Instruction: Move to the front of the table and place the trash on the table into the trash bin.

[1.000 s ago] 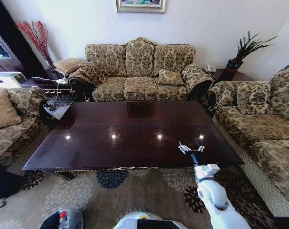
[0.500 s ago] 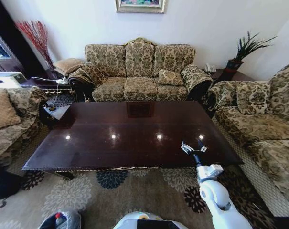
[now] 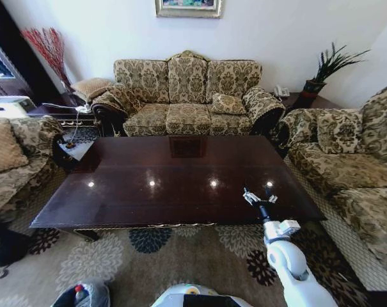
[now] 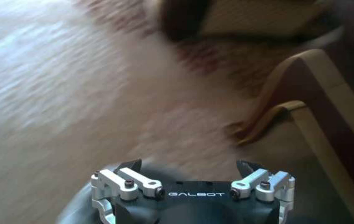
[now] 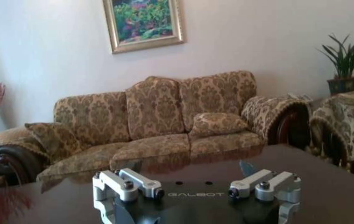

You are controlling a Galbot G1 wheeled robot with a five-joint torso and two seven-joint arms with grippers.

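Note:
The table (image 3: 148, 192), dark glossy reddish-brown wood, stretches across the middle of the head view, and its top carries only light reflections. Trash on it is out of view. My right gripper (image 3: 260, 197) hovers open over the table's front right corner area. The right wrist view shows its fingers (image 5: 259, 179) spread above the dark top (image 5: 333, 186). The trash bin (image 3: 84, 295), black with a whitish liner, sits at the bottom left edge with a small red-topped item inside. My left gripper (image 4: 189, 164) is open above the carpet, near a gilt-trimmed table leg (image 4: 270, 116).
Patterned sofas ring the table: one behind it (image 3: 188, 96), one on the right (image 3: 347, 160) and one on the left (image 3: 14, 160). A small cluttered side table (image 3: 75, 148) stands at the far left corner. Floral carpet (image 3: 180, 262) lies between me and the table.
My right gripper has drifted slightly right. The bin's visible part has slipped a little lower at the picture's edge.

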